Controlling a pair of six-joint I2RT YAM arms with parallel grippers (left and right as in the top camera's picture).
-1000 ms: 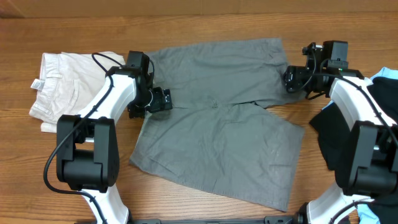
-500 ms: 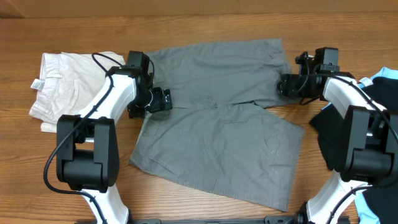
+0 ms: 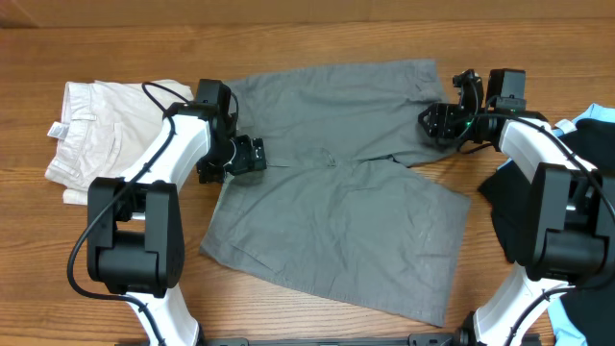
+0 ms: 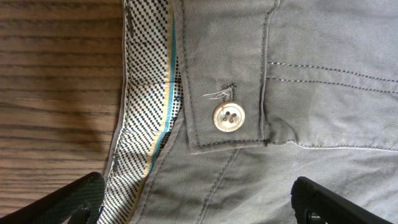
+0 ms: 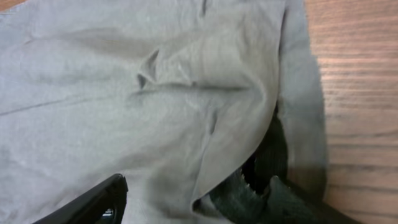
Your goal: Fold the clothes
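Three garments lie on the wooden bench (image 3: 317,38), and two arms reach in over them, one from each side.

Far left is one pair of cream shorts (image 3: 101,139), folded into a loose stack, apart from the rest. The left arm (image 3: 178,154) crosses its right edge.

In the middle lies the one pair of grey shorts (image 3: 336,202), spread flat and open, waistband to the left and both legs running right. The far leg lies straight and the near leg angles toward the front edge.

The left fingers (image 3: 256,156) sit over the waistband at the fly. In the left wrist view they stand wide apart, one at each lower corner, with nothing held. Between them shows a single pale button (image 4: 227,117) on its grey tab, loose thread beside it, and the checked waistband lining (image 4: 149,93) with a teal stripe, folded open against bare wood.

The right fingers (image 3: 430,123) are at the hem of the far leg, near its outer corner. In the right wrist view they are parted. The rumpled hem (image 5: 249,112) lies between them and drapes over the toothed one. They have not closed on the cloth.

Far right, one black garment (image 3: 509,207) with light-blue trim (image 3: 594,115) is heaped behind the right arm (image 3: 553,168), which covers much of it. It lies just beside the near leg's hem.
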